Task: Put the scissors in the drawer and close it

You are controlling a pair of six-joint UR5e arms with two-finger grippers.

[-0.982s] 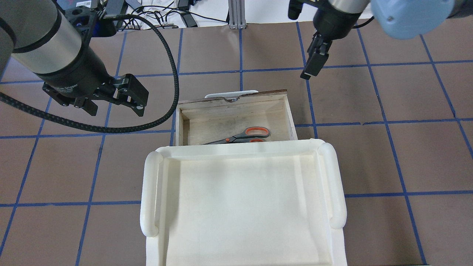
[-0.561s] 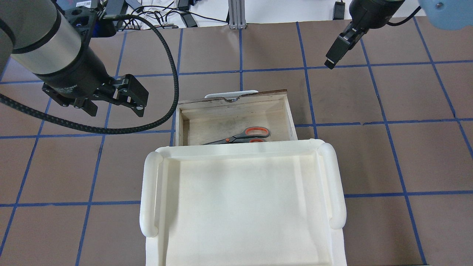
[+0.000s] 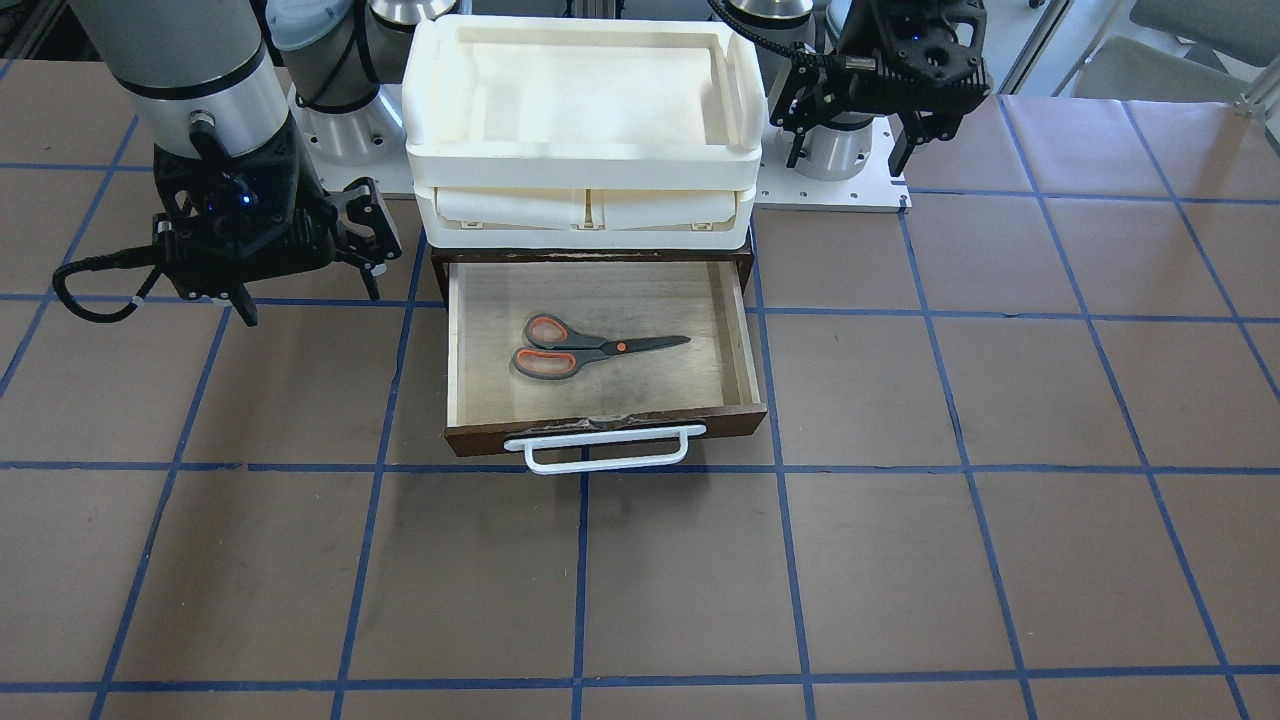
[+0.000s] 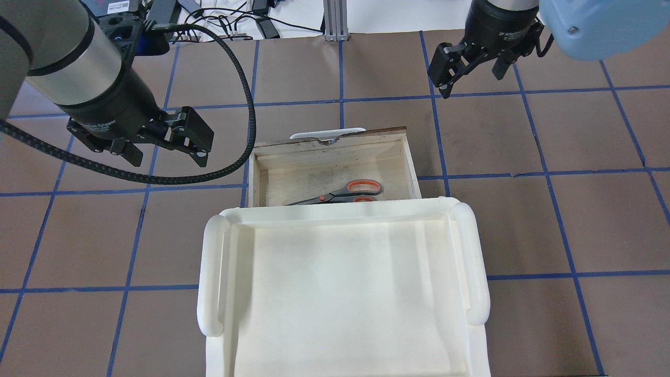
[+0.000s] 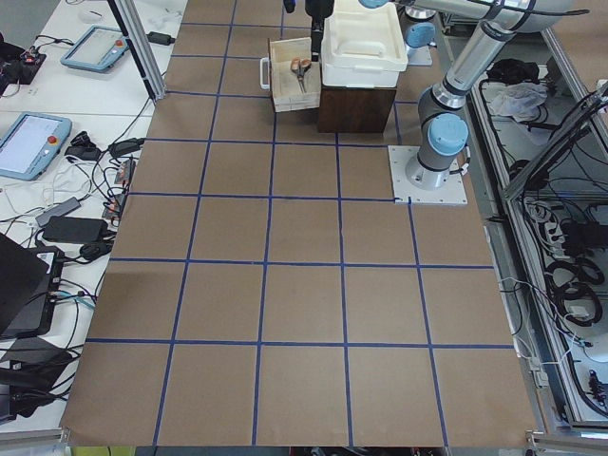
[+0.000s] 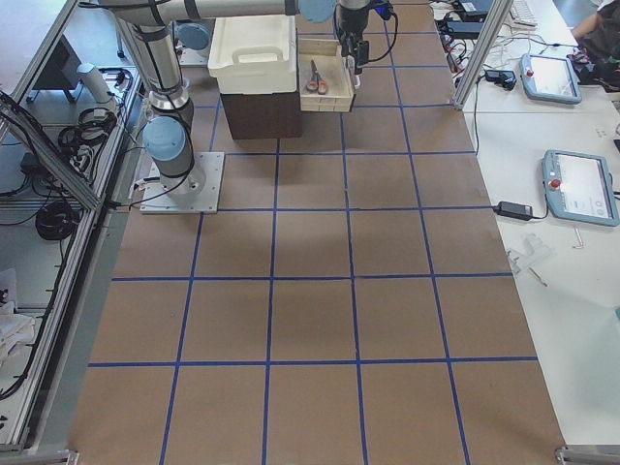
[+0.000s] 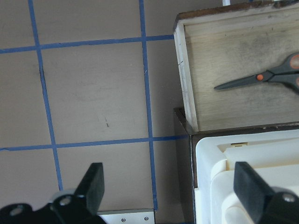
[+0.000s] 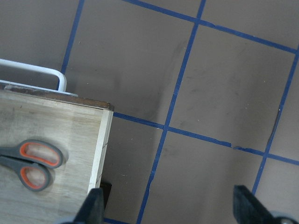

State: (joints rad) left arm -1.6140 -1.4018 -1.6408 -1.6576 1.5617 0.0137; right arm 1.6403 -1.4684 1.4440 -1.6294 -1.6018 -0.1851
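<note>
One pair of scissors [image 3: 590,350], one drawer [image 3: 730,420], one cream tray unit [image 3: 580,155], and two tools: left tool [image 4: 167,155], right tool [image 4: 471,86].

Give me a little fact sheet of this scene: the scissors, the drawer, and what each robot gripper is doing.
Scissors: lying flat inside the drawer, blades together
Drawer: pulled out, not yet closed
Drawer handle: white bar, nothing touching it
Left gripper: open, empty, off to the drawer's side
Right gripper: open, empty, over the table beside the drawer
Cream tray unit: sits above the drawer
</note>
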